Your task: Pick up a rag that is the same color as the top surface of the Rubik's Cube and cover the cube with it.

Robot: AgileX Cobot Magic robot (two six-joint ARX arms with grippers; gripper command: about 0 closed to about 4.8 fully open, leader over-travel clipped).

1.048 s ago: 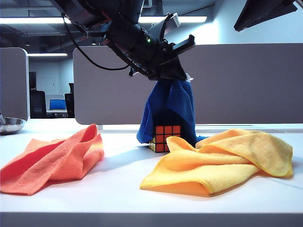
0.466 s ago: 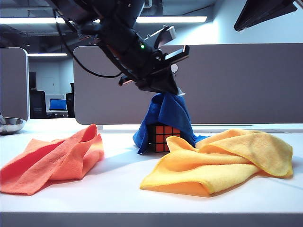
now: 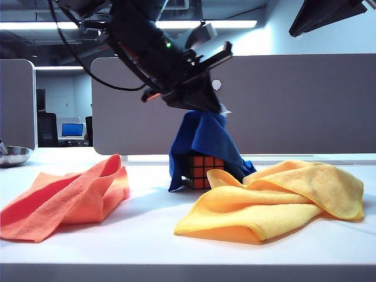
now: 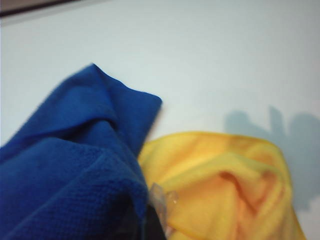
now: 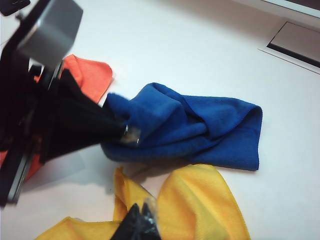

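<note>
Above the Rubik's Cube your left gripper is clamped on the rag draping it, while your right gripper, well away from the cube, cannot be read as open or closed.

White bench. Grey partition panel behind it. Ceiling strip lights on. Far left: dark office chair, lit blue monitor, metal bowl at bench edge.
</note>
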